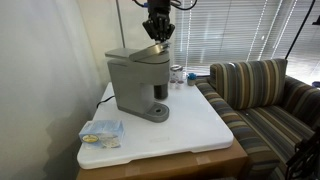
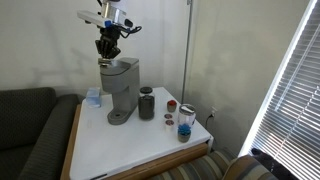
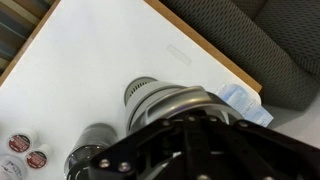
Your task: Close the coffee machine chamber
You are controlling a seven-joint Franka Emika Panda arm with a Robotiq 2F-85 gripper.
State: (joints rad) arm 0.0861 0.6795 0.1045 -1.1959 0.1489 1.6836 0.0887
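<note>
1. The boxy grey plastic coffee machine (image 1: pixel 138 88) stands upright on the white tabletop (image 1: pixel 195 130) and is the tallest thing on it. Its round base plate faces the open part of the table.
2. The chamber (image 1: pixel 143 53), the rounded grey hinged lid on top of the machine, lies low over the dark brew head. The first exterior view shows its front edge still tilted up, so it has not latched.
3. The black two-finger gripper (image 1: pixel 157 36) hangs directly over the chamber's front overhang. Its fingers are clenched together and grasp nothing. Whether the tips are touching the lid or just above it cannot be resolved.
4. In the wrist view, the gripper body fills the lower edge, with the lid's curved silvery rim just beyond it.
5. A dark cylindrical canister (image 2: pixel 147 103) stands just beside the machine, and small round containers (image 2: pixel 185 122) stand farther off. A blue-and-white packet (image 1: pixel 102 132) lies near a table corner.
6. Judged risk: an off-centre push on the rounded lid could let the closed fingertips slide off its front edge, leaving the chamber unlatched.
7. Judged risk: a push angled sideways rather than straight down could tip or shift the light machine, knocking it into the canister.
8. Judged risk: too little downward travel would leave the lid resting but not locked.
</note>
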